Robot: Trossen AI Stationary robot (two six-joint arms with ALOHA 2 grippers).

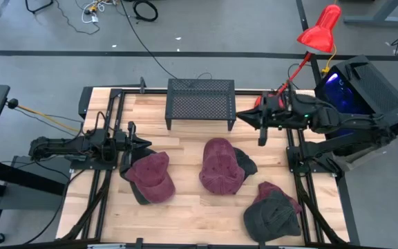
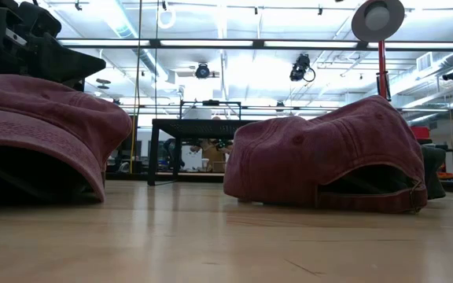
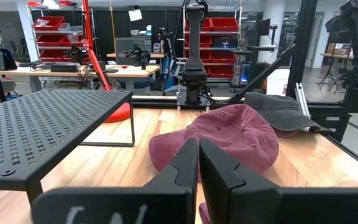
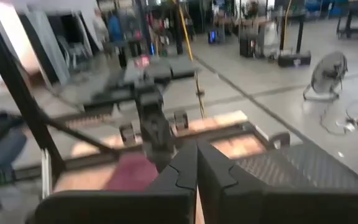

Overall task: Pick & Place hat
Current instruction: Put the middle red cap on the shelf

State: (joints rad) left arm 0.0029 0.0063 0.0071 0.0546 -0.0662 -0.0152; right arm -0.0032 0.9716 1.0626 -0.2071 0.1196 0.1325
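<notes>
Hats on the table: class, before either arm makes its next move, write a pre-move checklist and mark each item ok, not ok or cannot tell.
1. Left tool empty and shut: ok; fingers together, holding nothing.
2. Right tool empty and shut: ok; it hangs beside the black mesh rack.
3. Maroon hat on the left within the left tool's reach: ok; it lies just beside it.
4. Middle maroon hat free to lift: cannot tell; a dark hat lies against it.
5. Grey hat lying apart from the arms: ok.
6. Rack top free for placing: ok; nothing lies on it.

Bare wood lies between the black mesh rack (image 1: 200, 102) and three piles of hats (image 1: 222, 164) crowding the table's near half.
</notes>
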